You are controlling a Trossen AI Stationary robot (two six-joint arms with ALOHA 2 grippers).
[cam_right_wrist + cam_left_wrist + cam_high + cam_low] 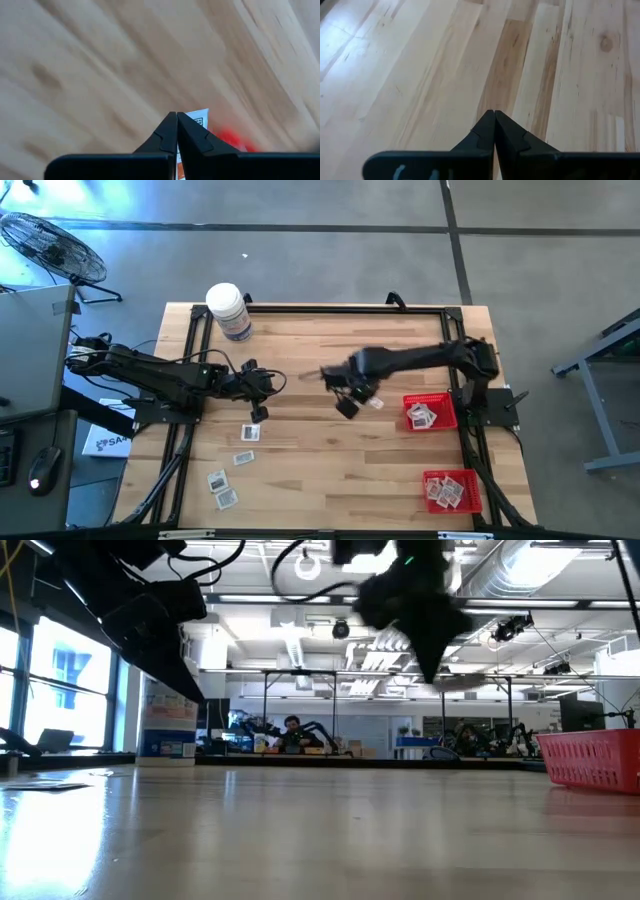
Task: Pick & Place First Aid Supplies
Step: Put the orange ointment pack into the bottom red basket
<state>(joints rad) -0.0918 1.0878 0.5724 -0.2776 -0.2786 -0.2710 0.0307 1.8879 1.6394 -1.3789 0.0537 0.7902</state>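
The right tool [347, 406] hangs above the middle of the worktop [330, 470], its fingers pressed together on a small white packet [198, 121], which sticks out past the tips. The nearer red mesh basket [430, 412] lies to the right of it in the high view, so the carry probably goes that way. A second basket [452, 491] sits at lower right. The left tool [256, 412] is closed and empty; loose flat packets [245, 459] lie just below it, at lower left. The wood is pale and smooth.
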